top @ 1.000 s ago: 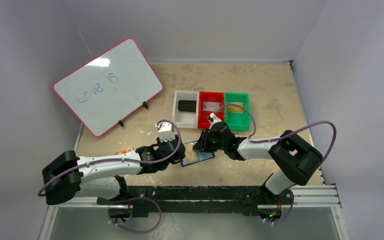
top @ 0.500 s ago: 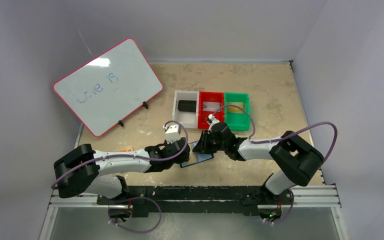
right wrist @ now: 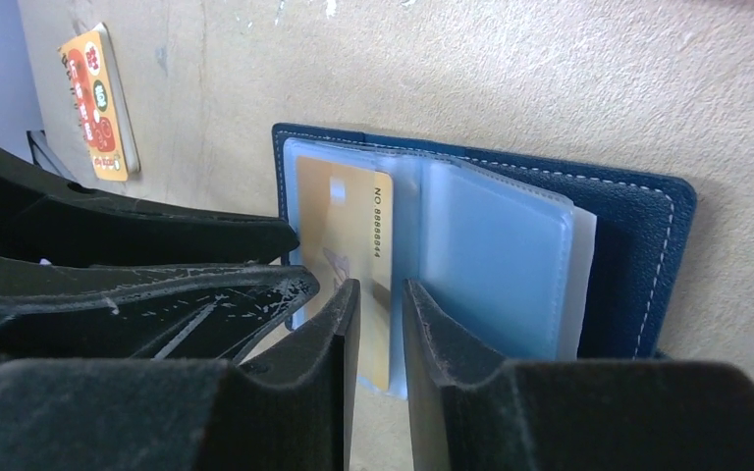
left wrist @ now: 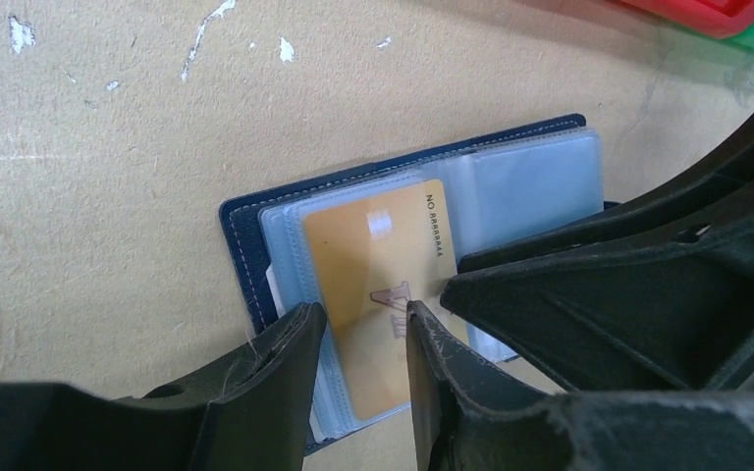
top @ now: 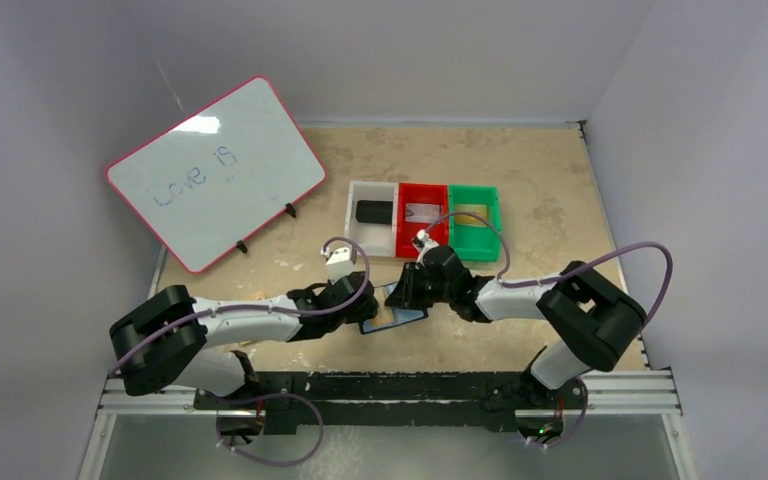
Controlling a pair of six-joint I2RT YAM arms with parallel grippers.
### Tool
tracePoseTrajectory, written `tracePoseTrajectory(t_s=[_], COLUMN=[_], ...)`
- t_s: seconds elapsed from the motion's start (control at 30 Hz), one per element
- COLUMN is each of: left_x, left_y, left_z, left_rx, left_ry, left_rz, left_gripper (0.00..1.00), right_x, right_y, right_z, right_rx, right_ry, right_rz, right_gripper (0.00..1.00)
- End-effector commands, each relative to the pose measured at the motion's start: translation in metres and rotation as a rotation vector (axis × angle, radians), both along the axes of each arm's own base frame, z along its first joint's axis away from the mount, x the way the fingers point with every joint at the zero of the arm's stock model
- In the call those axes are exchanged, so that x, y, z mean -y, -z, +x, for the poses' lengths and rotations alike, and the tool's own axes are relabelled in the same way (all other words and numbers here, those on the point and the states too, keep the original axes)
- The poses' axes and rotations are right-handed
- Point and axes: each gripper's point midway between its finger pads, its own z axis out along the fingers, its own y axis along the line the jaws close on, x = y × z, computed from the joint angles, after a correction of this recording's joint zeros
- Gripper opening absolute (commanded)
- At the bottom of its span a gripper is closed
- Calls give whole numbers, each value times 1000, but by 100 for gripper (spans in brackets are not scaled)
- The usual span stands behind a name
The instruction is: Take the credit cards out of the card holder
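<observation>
The card holder point(left wrist: 241, 231) lies open on the desk point(top: 540, 200), just in front of the red bin point(top: 403, 215) on the side of the arm bases, with a gold credit card point(left wrist: 363, 285) in its clear sleeve. The right end effector point(right wrist: 378, 299), narrowly parted and gripping nothing visible, presses beside the card, probably to keep the holder open. The left end effector point(left wrist: 363, 329) straddles the card's edge with a small gap, seemingly ready to pinch it.
</observation>
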Motion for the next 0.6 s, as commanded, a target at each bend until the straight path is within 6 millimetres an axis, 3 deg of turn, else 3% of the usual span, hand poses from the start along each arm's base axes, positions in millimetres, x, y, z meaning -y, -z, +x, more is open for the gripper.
tracePoseTrajectory(t_s=[0.0,0.23,0.4,0.57], left_x=[2,-3,-13,-23], left_y=[3,12,22,23], left_z=[-1,-1,-1,2], left_rx=[-20,-37,-42,-28], left_ry=[6,1,12,8], left_rz=[-37,-17,76,149], left_gripper=[36,30,23,21], right_x=[-13,-12,-10,3], right_y=[-6,-12,-20,-12], right_z=[3,3,5,7], right_rx=[12,-7,-12,-44], right_ry=[-40,17,70,144], right_rz=[41,97,144,146], right_gripper=[23,18,1,0])
